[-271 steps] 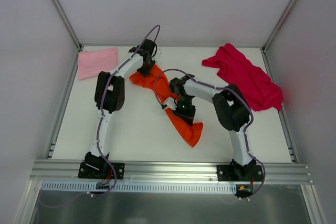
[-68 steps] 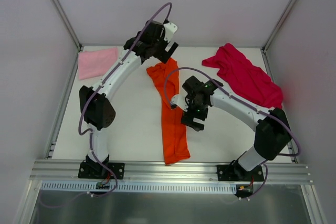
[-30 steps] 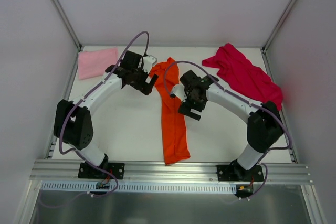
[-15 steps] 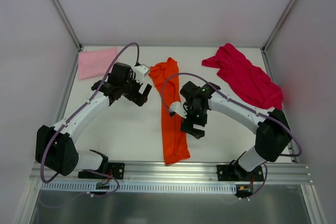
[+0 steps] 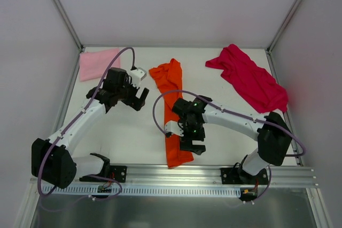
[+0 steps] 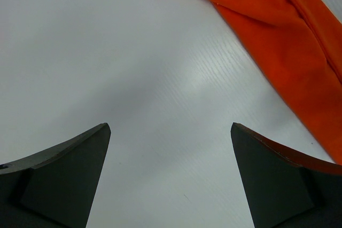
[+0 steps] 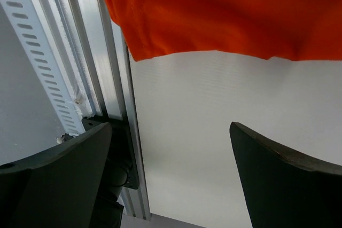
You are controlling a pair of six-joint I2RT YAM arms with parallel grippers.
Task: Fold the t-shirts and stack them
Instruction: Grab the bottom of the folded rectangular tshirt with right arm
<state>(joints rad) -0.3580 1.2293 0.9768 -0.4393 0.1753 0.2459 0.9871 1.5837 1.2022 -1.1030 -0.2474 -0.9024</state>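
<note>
The orange t-shirt (image 5: 173, 111) lies in a long narrow strip from the table's far middle to the front rail; it also shows as orange cloth (image 6: 278, 41) and as the shirt's near end (image 7: 214, 14). The pink t-shirt (image 5: 99, 63) lies folded at the far left. At the far right the magenta t-shirt (image 5: 251, 81) is crumpled. My left gripper (image 5: 140, 99) (image 6: 170, 126) hangs open over bare table, left of the orange strip's far part. My right gripper (image 5: 193, 143) (image 7: 170, 126) is open and empty beside the strip's near end, on its right.
The aluminium front rail (image 5: 171, 173) (image 7: 80, 52) runs along the near edge, close under the right gripper. A black arm base (image 7: 109, 177) sits by the rail. White walls and metal posts (image 5: 60, 9) enclose the table (image 5: 133, 132).
The left arm has drawn back toward the near left, away from the orange shirt's far end. The right gripper has slid along the strip to its near end. Both stayed open.
</note>
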